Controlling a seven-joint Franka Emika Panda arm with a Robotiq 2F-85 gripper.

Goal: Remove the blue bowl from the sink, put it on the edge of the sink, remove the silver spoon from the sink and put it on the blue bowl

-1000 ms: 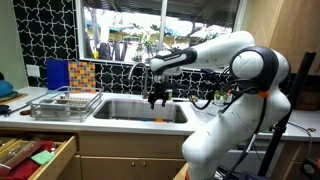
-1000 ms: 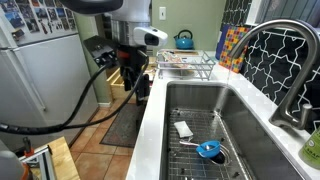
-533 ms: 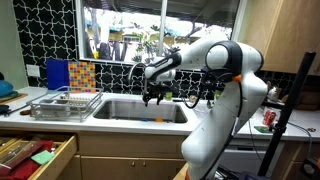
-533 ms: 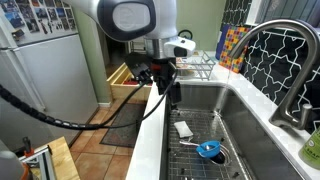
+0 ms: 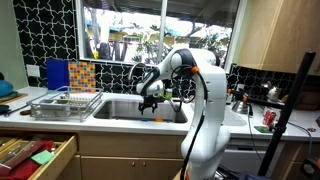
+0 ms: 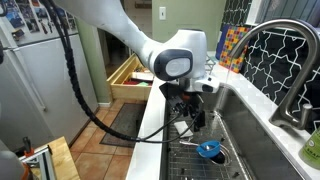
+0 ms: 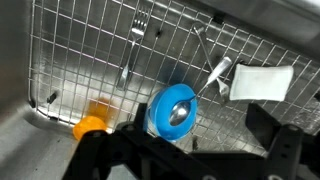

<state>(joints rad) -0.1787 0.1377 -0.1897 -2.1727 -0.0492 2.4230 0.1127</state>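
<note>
The pincer (image 7: 190,165) hangs over the sink (image 6: 248,112), its fingers spread wide with nothing between them. The blue bowl (image 7: 173,110) rests on the wire grid (image 7: 80,60) just ahead of the pincer, between its fingers (nearer the side where the orange thing (image 7: 90,126) lies), untouched.

The small bright blue bowl (image 7: 160,106) sits upright inside the steel sink (image 6: 246,116).
</note>
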